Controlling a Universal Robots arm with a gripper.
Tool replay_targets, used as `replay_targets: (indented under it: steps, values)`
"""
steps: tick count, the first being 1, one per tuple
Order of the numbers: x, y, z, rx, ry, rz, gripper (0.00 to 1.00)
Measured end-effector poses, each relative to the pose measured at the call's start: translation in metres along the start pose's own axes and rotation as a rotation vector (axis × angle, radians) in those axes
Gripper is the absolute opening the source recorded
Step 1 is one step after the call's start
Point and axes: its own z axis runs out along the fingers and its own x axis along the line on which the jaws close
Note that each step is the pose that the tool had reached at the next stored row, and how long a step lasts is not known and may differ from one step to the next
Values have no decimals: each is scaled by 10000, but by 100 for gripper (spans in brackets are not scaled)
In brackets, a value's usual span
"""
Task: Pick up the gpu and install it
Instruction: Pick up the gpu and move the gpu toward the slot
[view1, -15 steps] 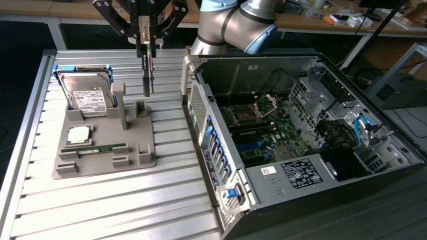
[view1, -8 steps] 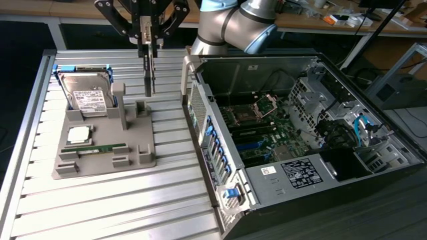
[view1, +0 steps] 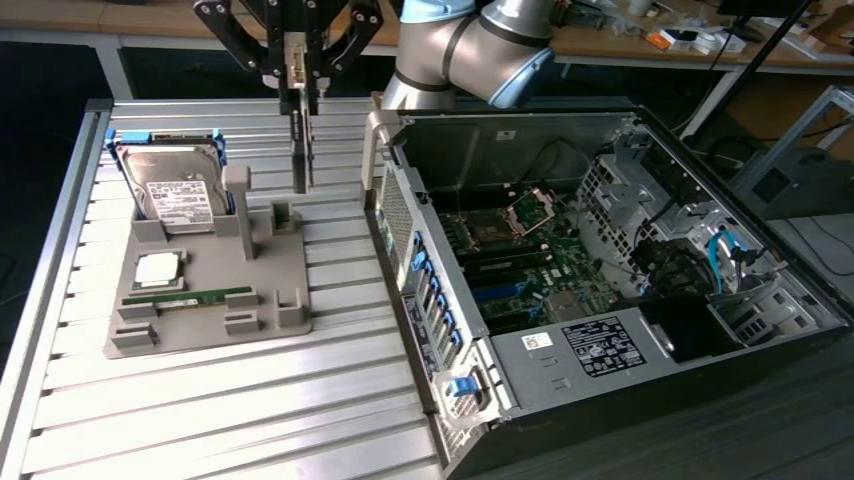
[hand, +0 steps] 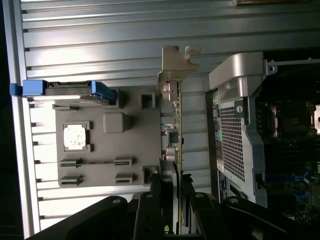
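My gripper (view1: 304, 88) is shut on the top edge of the gpu (view1: 304, 150), a thin dark card that hangs edge-on and upright. The card's lower end floats well above the table, over the gap between the grey holder tray (view1: 200, 325) and the computer case. In the wrist view the gpu (hand: 176, 120) runs away from the gripper (hand: 172, 200), with its silver end bracket (hand: 177, 62) at the far end. The open computer case (view1: 561, 260) lies on the exterior view's right of the card, its motherboard exposed.
On the tray stand a hard drive (view1: 180, 195) in blue rails, a silver processor (view1: 158, 266) and a green memory stick (view1: 187, 297). The case's perforated wall (hand: 232, 140) is close beside the card. The slatted metal table (view1: 240, 410) extends toward the front.
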Motion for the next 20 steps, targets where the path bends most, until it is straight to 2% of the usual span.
replay_targets:
  steps: [20]
  values:
    - [-86, 5, 2, 0, 0, 0, 27]
